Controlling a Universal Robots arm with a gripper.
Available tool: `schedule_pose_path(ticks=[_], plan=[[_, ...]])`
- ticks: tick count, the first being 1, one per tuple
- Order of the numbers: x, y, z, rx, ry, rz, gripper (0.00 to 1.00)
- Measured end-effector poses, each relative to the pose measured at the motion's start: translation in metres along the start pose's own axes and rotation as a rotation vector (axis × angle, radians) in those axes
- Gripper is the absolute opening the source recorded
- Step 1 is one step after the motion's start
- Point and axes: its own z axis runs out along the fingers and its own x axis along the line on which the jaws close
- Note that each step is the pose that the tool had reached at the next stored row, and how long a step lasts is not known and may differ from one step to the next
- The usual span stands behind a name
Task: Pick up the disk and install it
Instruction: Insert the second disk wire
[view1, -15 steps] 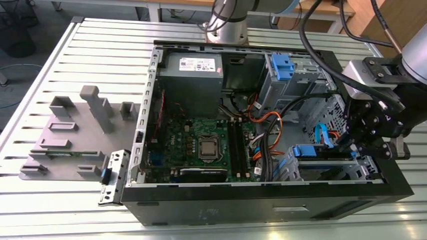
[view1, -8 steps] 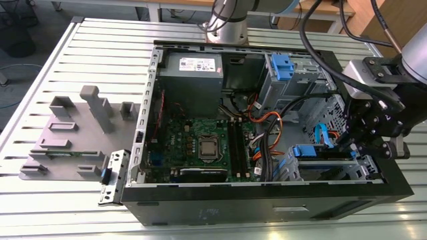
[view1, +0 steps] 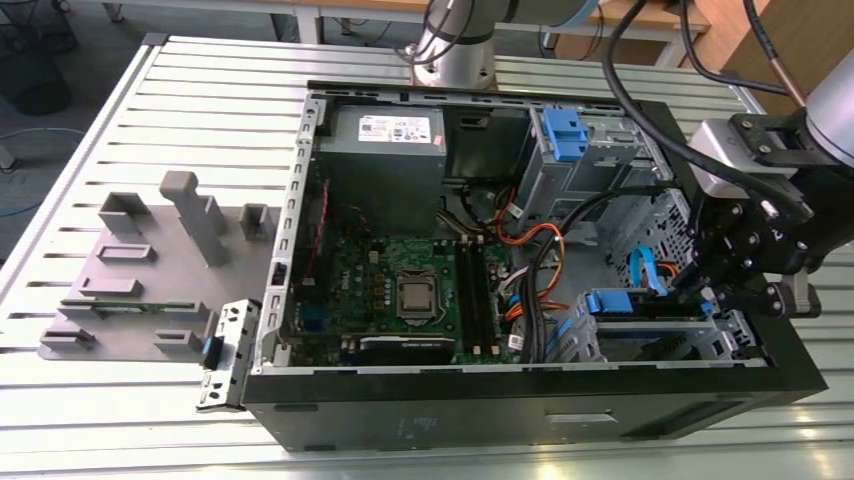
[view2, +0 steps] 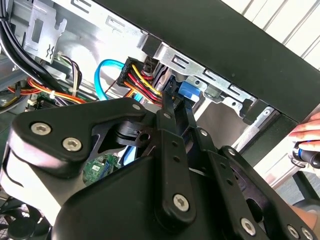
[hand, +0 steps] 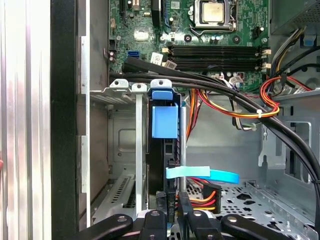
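One open computer case (view1: 534, 395) lies on its side on the slatted desk (view1: 200, 110), and the gripper (hand: 172, 212) works at the case's lower right corner in the exterior view. The disk (hand: 164, 150) stands on edge in a grey metal bay (hand: 125, 145) near the centre of the first wrist view, its blue tab (hand: 164, 117) uppermost, so it appears already slid into its slot rather than lying loose. The fingers (hand: 182, 207) sit close together at the disk's near edge, seemingly pinching or pressing that thin edge, probably to seat it fully. Inside the case are a green motherboard (view1: 400, 290), a grey power supply (view1: 387, 135) at the upper middle, a blue-handled drive cage (view1: 567, 140) and bundled cables (hand: 235, 102).
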Motion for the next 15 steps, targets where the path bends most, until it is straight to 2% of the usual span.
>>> schedule_pose_path(ticks=[6, 15], plan=[[-0.0001, -0.0015, 0.0000, -0.0070, 0.0019, 0.000, 0.24], [-0.0001, -0.0018, -0.0001, -0.0076, 0.0023, 0.000, 0.22]])
